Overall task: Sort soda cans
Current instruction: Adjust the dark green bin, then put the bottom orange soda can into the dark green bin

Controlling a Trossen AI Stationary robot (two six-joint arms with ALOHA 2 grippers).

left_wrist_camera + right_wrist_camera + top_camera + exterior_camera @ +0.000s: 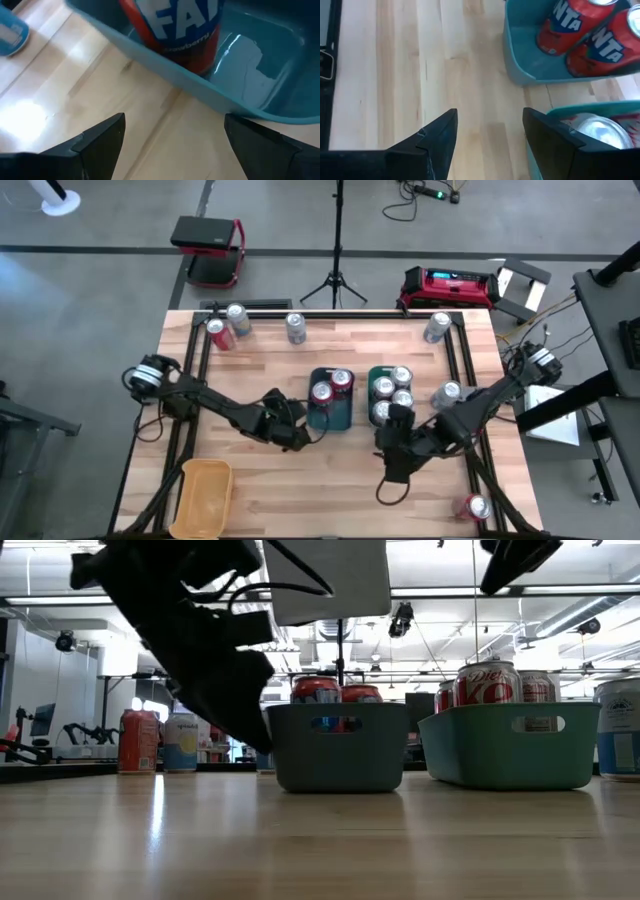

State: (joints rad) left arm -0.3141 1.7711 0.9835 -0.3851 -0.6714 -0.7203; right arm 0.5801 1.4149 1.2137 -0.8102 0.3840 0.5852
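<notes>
Two red soda cans (331, 386) stand in the dark teal tray (331, 416) mid-surface. Left pincer (170, 145), fingers apart and empty, hovers just beside that tray's near edge. Right pincer (487, 135), also apart and empty, hangs beside the green tray (377, 380) of silver cans (398, 392).

Both dark arms reach inward over the worktop's middle. The left hand (300, 432) hovers low with fingers (100, 142) spread apart, empty. The right hand (395, 420) likewise hangs spread and empty.
</notes>
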